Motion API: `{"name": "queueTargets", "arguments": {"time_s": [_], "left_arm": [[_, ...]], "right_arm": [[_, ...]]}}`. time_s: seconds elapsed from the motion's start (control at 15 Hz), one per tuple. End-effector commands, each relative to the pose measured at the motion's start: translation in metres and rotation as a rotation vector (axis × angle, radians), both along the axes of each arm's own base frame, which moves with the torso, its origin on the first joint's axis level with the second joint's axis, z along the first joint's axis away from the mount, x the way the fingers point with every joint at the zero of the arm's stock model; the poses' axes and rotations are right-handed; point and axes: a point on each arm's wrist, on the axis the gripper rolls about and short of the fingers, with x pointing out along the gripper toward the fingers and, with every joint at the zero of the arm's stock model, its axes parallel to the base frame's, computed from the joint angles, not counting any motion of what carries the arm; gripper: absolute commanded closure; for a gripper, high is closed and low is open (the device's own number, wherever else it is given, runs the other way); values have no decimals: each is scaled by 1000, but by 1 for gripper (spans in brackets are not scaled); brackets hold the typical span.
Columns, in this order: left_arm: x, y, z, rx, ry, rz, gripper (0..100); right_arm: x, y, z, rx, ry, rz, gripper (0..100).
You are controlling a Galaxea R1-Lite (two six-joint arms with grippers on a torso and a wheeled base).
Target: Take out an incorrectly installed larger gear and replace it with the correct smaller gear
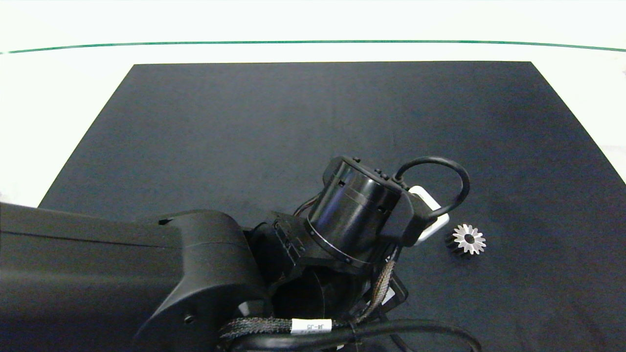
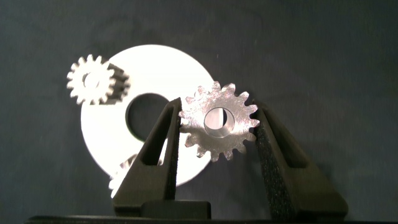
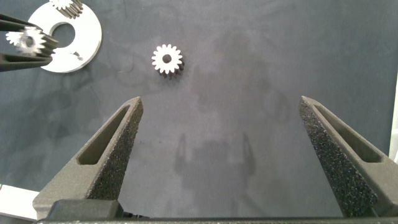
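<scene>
My left gripper [image 2: 217,112] is shut on the smaller gear [image 2: 219,121], a matte silver gear with blunt teeth and a wide round hole. It holds the gear over the rim of a white disc [image 2: 155,68] with a round centre hole. The right wrist view also shows that held gear [image 3: 26,40]. The larger gear [image 1: 468,239], shiny, star-toothed and dark-sided, lies alone on the black mat right of the disc [image 1: 436,226] and shows again as the larger gear [image 3: 167,59]. My right gripper [image 3: 221,99] hangs open over bare mat, away from the larger gear.
A blunt-toothed gear [image 2: 93,79] stands on the disc, and another gear [image 2: 122,169] peeks out behind my left finger. The left arm [image 1: 352,215] hides most of the disc in the head view. The black mat [image 1: 293,122] ends in a white table border.
</scene>
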Motion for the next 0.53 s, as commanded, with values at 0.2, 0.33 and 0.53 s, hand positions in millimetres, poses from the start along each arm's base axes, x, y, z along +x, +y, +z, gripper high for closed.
{"name": "queueTargets", "arguments": {"time_s": [0.2,0.33,0.53], "left_arm": [[5,-21,-8,3,-1,-15,78],[7,-25,-11,9,1,-15,78],[10,-27,-15,16,5,-12,78]], "right_arm": [[-1,0,-1,-3,8,1,0],[-1,0,-1,-4,11,2,0],[-1,0,-2,-4,14,2,0]]}}
